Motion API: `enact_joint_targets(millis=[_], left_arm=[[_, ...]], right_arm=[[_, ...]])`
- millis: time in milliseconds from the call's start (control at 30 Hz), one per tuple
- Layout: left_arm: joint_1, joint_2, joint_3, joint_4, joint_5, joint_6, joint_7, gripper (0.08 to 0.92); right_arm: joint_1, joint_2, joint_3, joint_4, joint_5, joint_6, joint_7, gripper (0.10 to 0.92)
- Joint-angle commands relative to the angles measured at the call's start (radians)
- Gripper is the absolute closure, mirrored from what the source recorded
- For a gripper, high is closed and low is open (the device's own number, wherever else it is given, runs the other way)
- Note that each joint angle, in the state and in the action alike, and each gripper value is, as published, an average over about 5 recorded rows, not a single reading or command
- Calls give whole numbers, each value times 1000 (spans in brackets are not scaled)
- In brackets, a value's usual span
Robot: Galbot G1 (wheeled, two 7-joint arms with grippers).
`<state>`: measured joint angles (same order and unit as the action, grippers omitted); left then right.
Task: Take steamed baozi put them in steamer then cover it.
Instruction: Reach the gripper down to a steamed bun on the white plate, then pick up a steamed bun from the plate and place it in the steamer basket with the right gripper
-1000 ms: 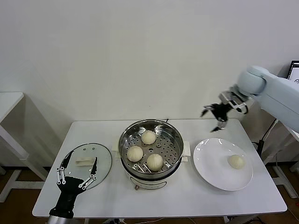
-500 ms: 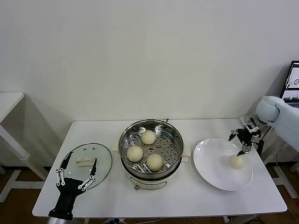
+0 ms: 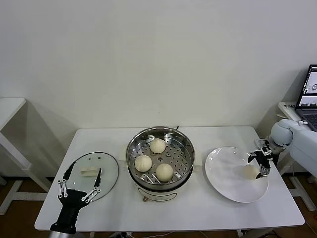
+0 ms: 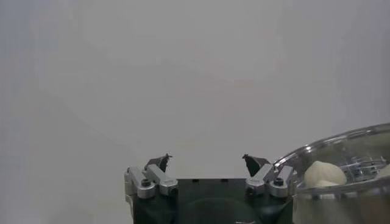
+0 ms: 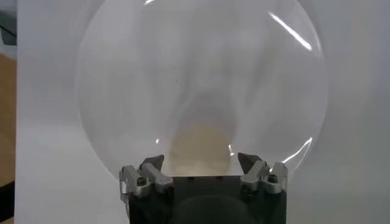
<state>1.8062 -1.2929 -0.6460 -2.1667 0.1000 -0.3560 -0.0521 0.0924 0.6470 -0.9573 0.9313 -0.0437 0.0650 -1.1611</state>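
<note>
The steel steamer (image 3: pixel 183 144) stands mid-table with three baozi on its perforated tray: one at the back (image 3: pixel 157 146), one on the left (image 3: pixel 143 162), one at the front (image 3: pixel 164 171). A fourth baozi (image 3: pixel 249 171) lies on the white plate (image 3: pixel 223 171) at the right. My right gripper (image 3: pixel 261 161) is open just over this baozi; in the right wrist view the baozi (image 5: pixel 201 143) sits between and just beyond the spread fingers (image 5: pixel 155 165). The glass cover (image 3: pixel 106 173) with its cream handle (image 3: pixel 89 171) lies flat at the left. My left gripper (image 3: pixel 79 184) is open and empty high above the table.
The plate fills the right wrist view (image 5: pixel 122 73). The cover's rim (image 4: pixel 341 139) and handle (image 4: pixel 323 173) show beyond my left gripper (image 4: pixel 206 161). A laptop (image 3: pixel 309 96) stands on a side stand beyond the table's right edge. The wall is close behind the table.
My right gripper has come down from above the table's back right to the plate, and now sits over the lone baozi. The left arm has barely moved.
</note>
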Motion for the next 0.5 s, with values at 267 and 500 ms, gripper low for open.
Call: enact_joint_targets(millis=[267, 500], left_arm=[[-5, 7, -13, 1, -8, 0, 0, 177], [-9, 7, -12, -1, -9, 1, 0, 177]], right_arm=[[-41, 6, 16, -14, -21, -4, 43, 311], [41, -9, -4, 41, -22, -2, 0, 370]])
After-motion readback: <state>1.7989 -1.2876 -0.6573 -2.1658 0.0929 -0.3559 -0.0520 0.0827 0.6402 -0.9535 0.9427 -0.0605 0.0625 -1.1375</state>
